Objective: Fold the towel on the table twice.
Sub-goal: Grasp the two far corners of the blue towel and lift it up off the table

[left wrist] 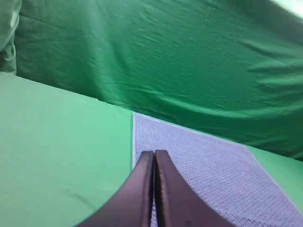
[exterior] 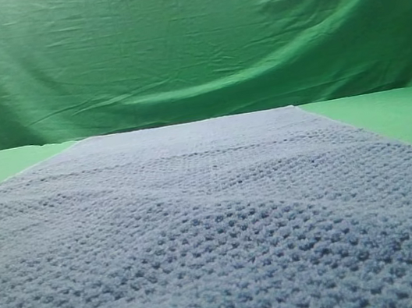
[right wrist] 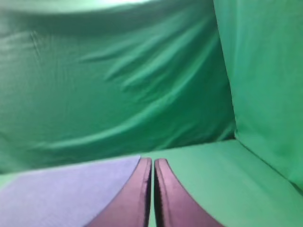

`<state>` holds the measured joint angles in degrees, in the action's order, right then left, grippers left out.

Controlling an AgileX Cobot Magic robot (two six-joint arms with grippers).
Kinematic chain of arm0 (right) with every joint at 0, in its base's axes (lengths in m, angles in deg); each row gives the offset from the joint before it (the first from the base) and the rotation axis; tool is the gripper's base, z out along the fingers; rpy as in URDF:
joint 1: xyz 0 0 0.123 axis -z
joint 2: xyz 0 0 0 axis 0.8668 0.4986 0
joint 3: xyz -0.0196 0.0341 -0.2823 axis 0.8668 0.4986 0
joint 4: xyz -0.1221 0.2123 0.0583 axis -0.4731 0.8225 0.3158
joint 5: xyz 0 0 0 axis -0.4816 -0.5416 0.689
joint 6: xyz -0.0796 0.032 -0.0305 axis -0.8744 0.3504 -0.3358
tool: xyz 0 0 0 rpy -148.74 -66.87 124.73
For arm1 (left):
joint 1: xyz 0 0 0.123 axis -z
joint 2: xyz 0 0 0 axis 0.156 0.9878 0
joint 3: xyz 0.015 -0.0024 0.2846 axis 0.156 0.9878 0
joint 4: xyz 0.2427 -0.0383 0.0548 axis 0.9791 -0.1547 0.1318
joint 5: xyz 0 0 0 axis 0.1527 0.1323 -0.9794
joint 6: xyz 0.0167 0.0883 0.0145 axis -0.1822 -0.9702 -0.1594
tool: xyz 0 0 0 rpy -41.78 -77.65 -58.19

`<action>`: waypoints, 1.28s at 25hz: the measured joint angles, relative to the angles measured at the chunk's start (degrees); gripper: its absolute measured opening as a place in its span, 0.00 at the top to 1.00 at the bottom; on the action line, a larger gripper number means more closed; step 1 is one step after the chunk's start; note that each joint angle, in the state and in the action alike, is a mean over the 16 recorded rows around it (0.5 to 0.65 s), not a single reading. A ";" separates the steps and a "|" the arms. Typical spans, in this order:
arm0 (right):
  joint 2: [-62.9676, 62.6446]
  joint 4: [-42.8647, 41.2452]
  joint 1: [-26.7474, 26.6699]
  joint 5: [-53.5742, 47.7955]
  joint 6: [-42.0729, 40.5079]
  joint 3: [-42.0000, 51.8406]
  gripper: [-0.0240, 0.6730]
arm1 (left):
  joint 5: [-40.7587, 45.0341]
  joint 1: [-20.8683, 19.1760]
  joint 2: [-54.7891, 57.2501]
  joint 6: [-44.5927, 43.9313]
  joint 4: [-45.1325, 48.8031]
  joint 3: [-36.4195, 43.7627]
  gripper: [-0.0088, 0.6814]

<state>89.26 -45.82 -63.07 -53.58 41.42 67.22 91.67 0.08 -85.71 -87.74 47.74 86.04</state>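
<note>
Green backdrop cloth (exterior: pixel 187 38) hangs behind the green table (exterior: pixel 389 115), far side. The blue waffle-weave towel (exterior: pixel 202 226) lies flat, spread from near to far, apparently unfolded, so both folds seem left to do. The left gripper (left wrist: pixel 154 153) is closed on nothing at the towel's left edge; the right gripper (right wrist: pixel 153 161) is likewise closed and empty at its right edge.
</note>
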 joint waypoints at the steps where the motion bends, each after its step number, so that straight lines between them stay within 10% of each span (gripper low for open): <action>1: 0.06 0.16 0.00 0.15 0.55 -0.64 0.97 | 0.84 0.00 0.24 -0.37 -0.36 -0.99 0.99; 32: 30.93 -0.02 -0.40 -33.95 -8.24 -31.85 0.97 | 28.60 0.00 33.18 -4.83 3.23 -31.19 0.99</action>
<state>120.18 -45.84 -63.47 -87.53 33.17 35.37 120.27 0.08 -52.53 -92.57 50.97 54.85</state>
